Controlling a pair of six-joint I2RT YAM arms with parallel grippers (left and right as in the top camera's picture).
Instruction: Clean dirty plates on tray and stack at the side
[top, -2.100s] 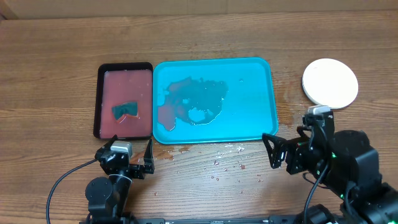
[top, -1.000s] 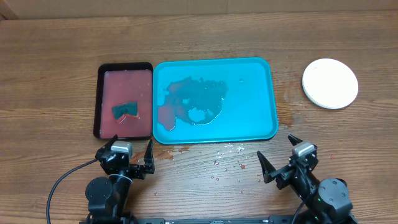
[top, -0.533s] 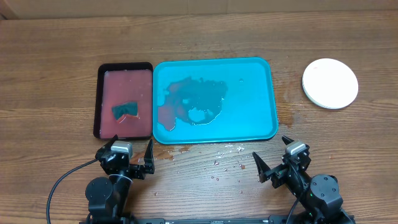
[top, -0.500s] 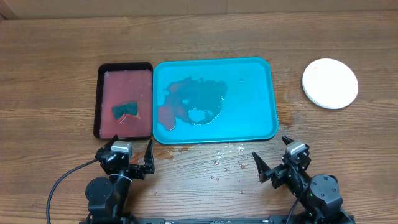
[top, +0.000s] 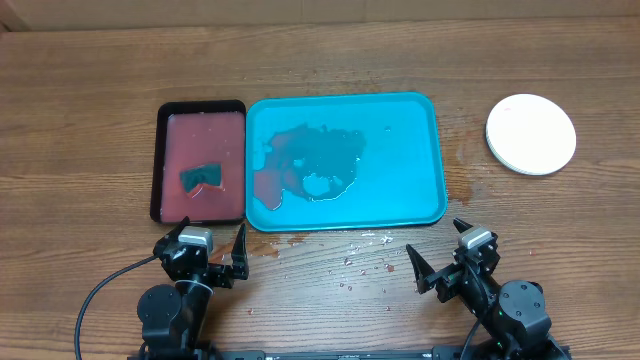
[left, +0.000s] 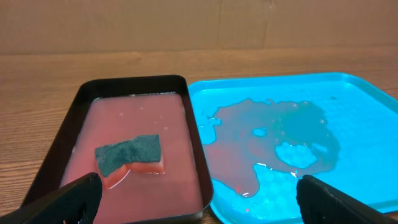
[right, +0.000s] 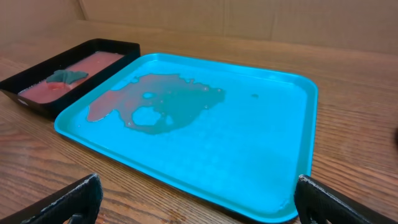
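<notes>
The turquoise tray (top: 410, 130) lies mid-table with a reddish puddle on its left half and no plate on it; it also shows in the left wrist view (left: 360, 99) and the right wrist view (right: 267, 143). A white plate (top: 531, 133) lies on the table at the far right; it may be a stack, and no blue or green plate shows. My left gripper (top: 204, 252) is open and empty at the front left, below the black tray. My right gripper (top: 440, 258) is open and empty at the front right, below the tray's near right corner.
A black tray (top: 165, 160) of reddish liquid with a dark green sponge (top: 200, 176) in it stands left of the turquoise tray, also in the left wrist view (left: 127, 154). Water drops (top: 365, 250) spot the wood in front of the tray.
My right arm has come down over the table's front right and now holds still there. The left arm has not moved.
</notes>
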